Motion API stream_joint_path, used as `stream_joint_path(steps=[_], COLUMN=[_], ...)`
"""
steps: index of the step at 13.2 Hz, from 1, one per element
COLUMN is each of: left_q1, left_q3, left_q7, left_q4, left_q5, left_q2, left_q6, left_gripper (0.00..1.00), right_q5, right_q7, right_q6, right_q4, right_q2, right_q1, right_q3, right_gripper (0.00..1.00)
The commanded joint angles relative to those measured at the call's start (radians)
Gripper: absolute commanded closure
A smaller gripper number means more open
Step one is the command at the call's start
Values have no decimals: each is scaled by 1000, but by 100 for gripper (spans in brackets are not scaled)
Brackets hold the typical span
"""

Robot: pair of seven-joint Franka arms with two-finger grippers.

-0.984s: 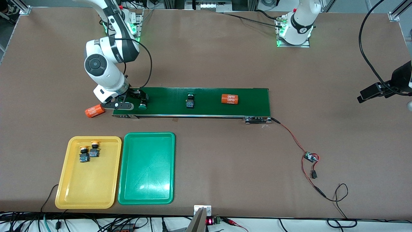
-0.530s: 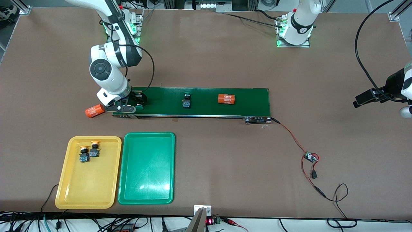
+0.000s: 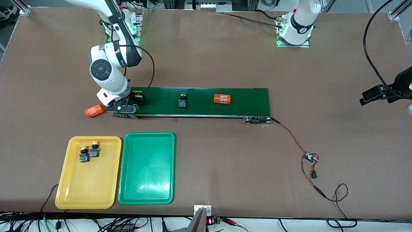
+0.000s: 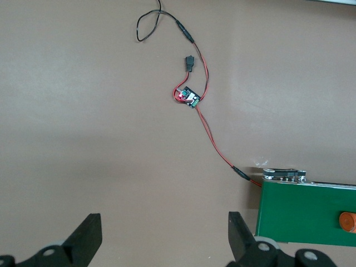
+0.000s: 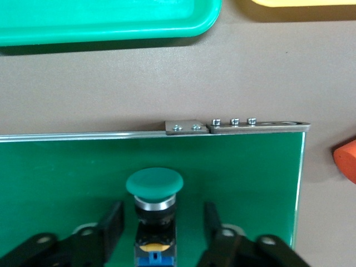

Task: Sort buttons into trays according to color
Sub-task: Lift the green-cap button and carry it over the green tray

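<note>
The right tool [image 5: 161, 228] is down on the conveyor belt [image 3: 206, 109] at the right arm's end, its two fingers [image 5: 108, 225] straddling a green-capped button [image 5: 154, 186] that lies on the belt. A gap shows between each finger and the button's body, so the tool is not yet clamped on it.

A second green-capped button [image 3: 182, 100] lies on the belt toward its middle, and an orange cylinder with white numerals [image 3: 222, 98] lies on the belt too, toward the left arm's end. Another orange cylinder [image 3: 94, 111] rests on the desk [image 3: 225, 161] just off the belt's end, beside the right tool.

The two yellow-capped buttons [image 3: 89, 151] sit side by side in the yellow tray [image 3: 87, 199]. The green tray [image 3: 146, 193] lies just beside it (nearer the front camera than the belt).

The left tool [image 4: 161, 233] waits with its fingers spread wide, over bare desk near the belt's motor end and a small circuit board [image 4: 189, 98] on red wires.
</note>
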Motion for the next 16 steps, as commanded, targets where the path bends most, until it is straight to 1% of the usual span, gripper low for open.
stream_joint_path(steps=[1, 2, 3, 6, 8, 9, 10, 11, 13, 14, 15, 16], left_q1=[2, 2, 2, 2, 2, 2, 5, 5, 5, 5, 3, 3], left_q3=[-2, -2, -2, -4, -7, -7, -2, 2, 5, -1, -7, -7], left_q7=[32, 31, 25, -25, -11, -11, -11, -11, -11, -12, -12, -12], left_q4=[17, 17, 15, 6, 11, 9, 9, 9, 9, 12, 12, 12], left_q5=[-12, -12, -12, -10, -8, -8, -8, -8, -8, -8, -7, -7], left_q2=[-2, -2, -2, -7, -7, -9, -9, -9, -7, -9, -9, -9], left_q6=[-20, -20, -25, -44, -55, -58, -64, -77, -80, -80, -81, -81], left_gripper=[0, 0, 0, 0, 0, 0, 0, 0, 0, 0, 0, 0], right_q5=[-11, -11, -11, -11, -11, -11, -9, -3, 14, 28, 58, 83], right_q7=[-8, -6, -8, -29, -52, -74, -109, -140, -161, -161, -163, -163], right_q6=[2, 0, -1, -6, -62, -93, -133, -187, -276, -291, -293, -279], right_q4=[-4, -2, 2, 36, 114, 169, 256, 357, 590, 680, 746, 781], right_q2=[-6, -6, -7, -10, -7, 2, 32, 84, 236, 313, 373, 420], right_q1=[-4, -4, -7, -12, -15, -18, -23, -27, -43, -47, -52, -52], right_q3=[-2, -2, -4, -8, -8, -8, -8, -8, -8, -8, -8, -8], right_gripper=[83, 91, 96, 97, 97, 97, 97, 97, 97, 97, 97, 97])
